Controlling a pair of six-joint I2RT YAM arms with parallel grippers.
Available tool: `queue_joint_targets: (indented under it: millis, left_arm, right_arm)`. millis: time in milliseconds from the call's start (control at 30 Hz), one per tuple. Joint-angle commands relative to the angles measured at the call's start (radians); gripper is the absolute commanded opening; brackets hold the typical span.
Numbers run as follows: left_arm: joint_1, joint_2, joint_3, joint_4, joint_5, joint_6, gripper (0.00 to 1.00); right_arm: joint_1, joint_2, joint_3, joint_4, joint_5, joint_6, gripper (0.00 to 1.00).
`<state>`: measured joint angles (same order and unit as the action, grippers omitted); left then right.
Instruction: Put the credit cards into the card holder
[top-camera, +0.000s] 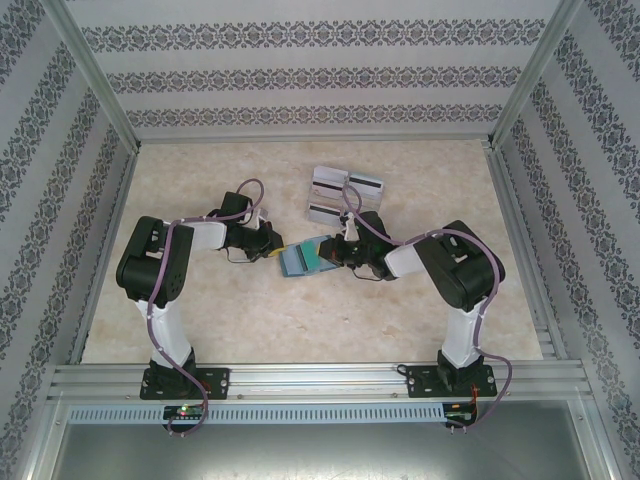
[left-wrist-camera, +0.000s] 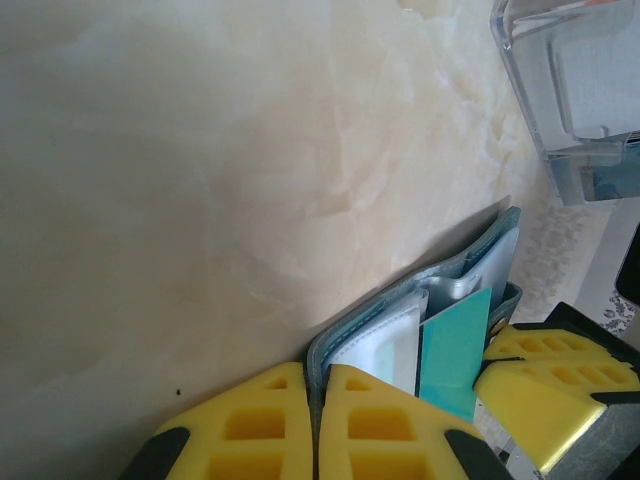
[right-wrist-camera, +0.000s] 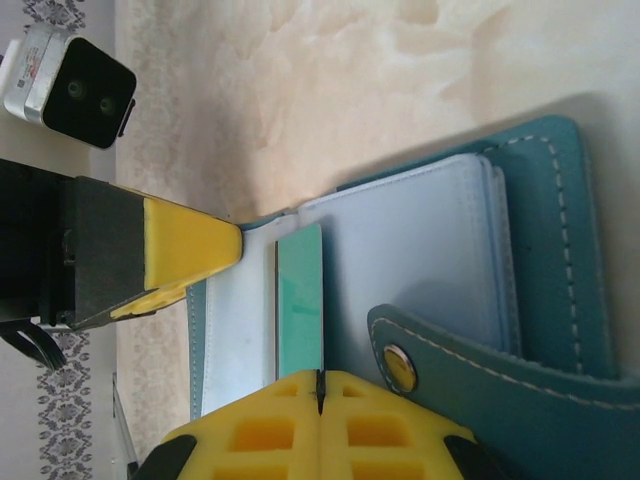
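The left gripper (left-wrist-camera: 312, 400) is pinched tight on a cover edge of the soft slate-blue folding card holder (right-wrist-camera: 545, 190), open between the arms. The right gripper (right-wrist-camera: 320, 385) is clamped on a thin rectangular teal card (right-wrist-camera: 300, 300), whose far end lies among the holder's pale sleeves. Beyond, white-grey dark-striped cards (top-camera: 345, 195) lie on the marbled beige table (top-camera: 200, 320).

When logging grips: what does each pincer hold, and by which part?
Left pincer pinches the card holder by its cover edge; right pincer pinches a teal card by one edge.
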<state>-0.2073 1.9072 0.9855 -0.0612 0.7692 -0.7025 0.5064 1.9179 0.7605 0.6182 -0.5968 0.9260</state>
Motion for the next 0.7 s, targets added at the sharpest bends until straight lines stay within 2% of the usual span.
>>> queue_joint_targets:
  millis: [0,467,667]
  left_arm:
    - [0.005,-0.023,-0.013,0.003,-0.031,-0.003,0.04]
    - [0.005,-0.028,-0.002,-0.007,-0.035,-0.003,0.05]
    - [0.005,-0.028,-0.01,-0.001,-0.037,-0.009,0.1]
  right_arm:
    - [-0.004,0.013,0.003,0.061,0.03,0.012,0.0]
    - [0.026,0.052,0.061,0.0,-0.095,-0.004,0.0]
    - [0.027,0.049,0.039,-0.006,-0.097,-0.003,0.0]
